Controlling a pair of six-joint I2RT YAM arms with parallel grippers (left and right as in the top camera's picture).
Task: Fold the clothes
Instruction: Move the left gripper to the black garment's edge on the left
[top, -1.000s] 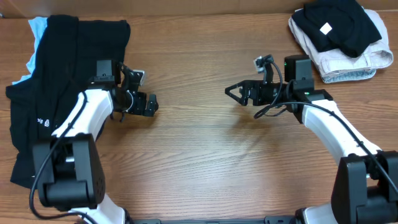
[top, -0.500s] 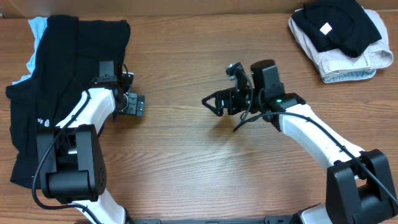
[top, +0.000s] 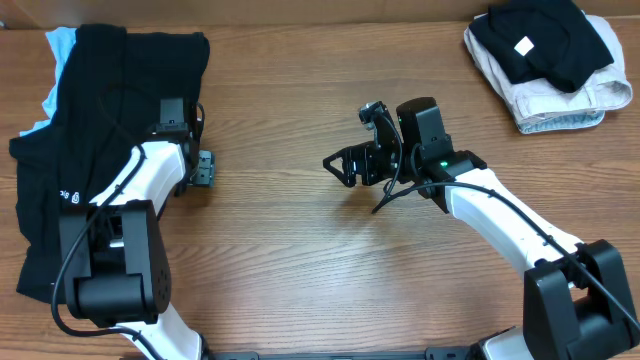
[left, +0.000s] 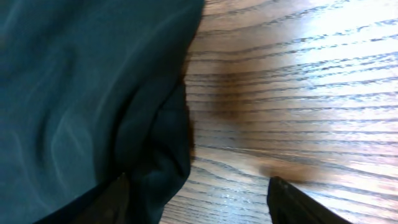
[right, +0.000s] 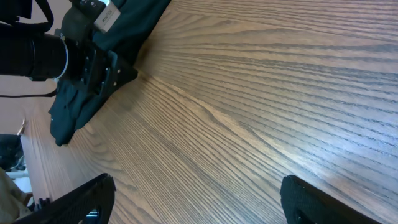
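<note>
A black garment (top: 100, 120) lies crumpled at the table's left side, partly over a light blue cloth (top: 58, 62). My left gripper (top: 205, 168) is open at the garment's right edge, low over the table. In the left wrist view the dark cloth (left: 93, 93) fills the left half, with one finger at its hem and the other over bare wood. My right gripper (top: 338, 165) is open and empty over the table's middle, pointing left. The right wrist view shows bare wood between the fingers, with the garment (right: 93, 81) far off.
A stack of folded clothes (top: 545, 60), black on top of beige, lies at the back right corner. The wooden table (top: 320, 280) runs between the arms and to the front.
My left gripper has pulled back to the left, to the black garment's edge. My right gripper has moved left toward the table's middle.
</note>
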